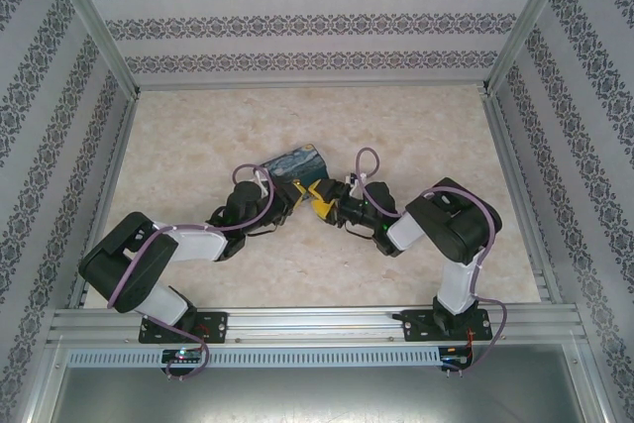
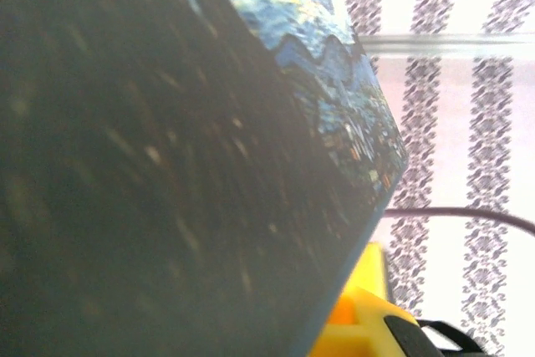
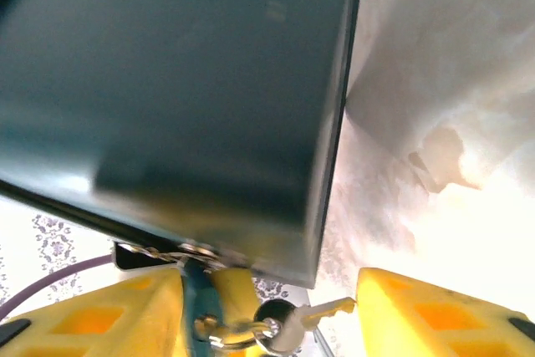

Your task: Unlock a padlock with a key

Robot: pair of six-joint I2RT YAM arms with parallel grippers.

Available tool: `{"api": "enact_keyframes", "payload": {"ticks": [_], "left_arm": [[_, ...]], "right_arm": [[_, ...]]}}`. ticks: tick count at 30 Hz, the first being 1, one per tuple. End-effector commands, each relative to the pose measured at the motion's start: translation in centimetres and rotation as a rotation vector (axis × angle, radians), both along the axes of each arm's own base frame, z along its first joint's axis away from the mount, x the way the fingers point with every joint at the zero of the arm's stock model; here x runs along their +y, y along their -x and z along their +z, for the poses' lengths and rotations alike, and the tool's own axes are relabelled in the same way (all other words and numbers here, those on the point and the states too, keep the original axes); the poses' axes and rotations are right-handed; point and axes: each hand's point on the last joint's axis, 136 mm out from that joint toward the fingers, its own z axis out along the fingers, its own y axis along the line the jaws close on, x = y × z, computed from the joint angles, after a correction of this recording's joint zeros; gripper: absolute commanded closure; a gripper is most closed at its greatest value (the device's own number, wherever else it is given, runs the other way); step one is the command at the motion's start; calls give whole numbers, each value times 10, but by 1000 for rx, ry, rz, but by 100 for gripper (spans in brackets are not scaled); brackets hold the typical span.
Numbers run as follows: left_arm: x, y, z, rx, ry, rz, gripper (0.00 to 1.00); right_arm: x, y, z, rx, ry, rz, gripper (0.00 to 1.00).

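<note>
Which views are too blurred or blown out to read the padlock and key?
Top external: sharp, evenly lit, the padlock small. Left wrist: box too close, its dark side a blur, wall washed out. Right wrist: box underside soft, table overexposed, the key dim but discernible.

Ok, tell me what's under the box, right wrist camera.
Under the box hangs the small blue padlock, at its lower edge, with the keys on a ring, between the right gripper's open yellow fingers. Insertion depth can't be judged.
</note>
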Motion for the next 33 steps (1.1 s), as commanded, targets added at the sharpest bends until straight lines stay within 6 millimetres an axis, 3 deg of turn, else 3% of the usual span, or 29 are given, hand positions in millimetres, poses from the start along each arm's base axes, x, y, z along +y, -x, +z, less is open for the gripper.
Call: {"api": "enact_keyframes", "payload": {"ticks": [1,10,19,24,33], "left_arm": [[-11,18,-7,0,-38,-99,100],[-10,17,-17,-11,-69,-118,100],[-7,16,-21,-33,-100,-156,100],[-5,16,-24,-29,-109,-172,100],[-10,12,-21,-22,-103,-209,100]], "right_arm": [[-7,1,35,-130,-50,-1,38],[-28,22,26,-127,22,23,37],[-38,47,-5,-119,173,91,42],[-49,60,-29,-152,414,162,45],[-71,58,-11,-425,913,255,45]]}}
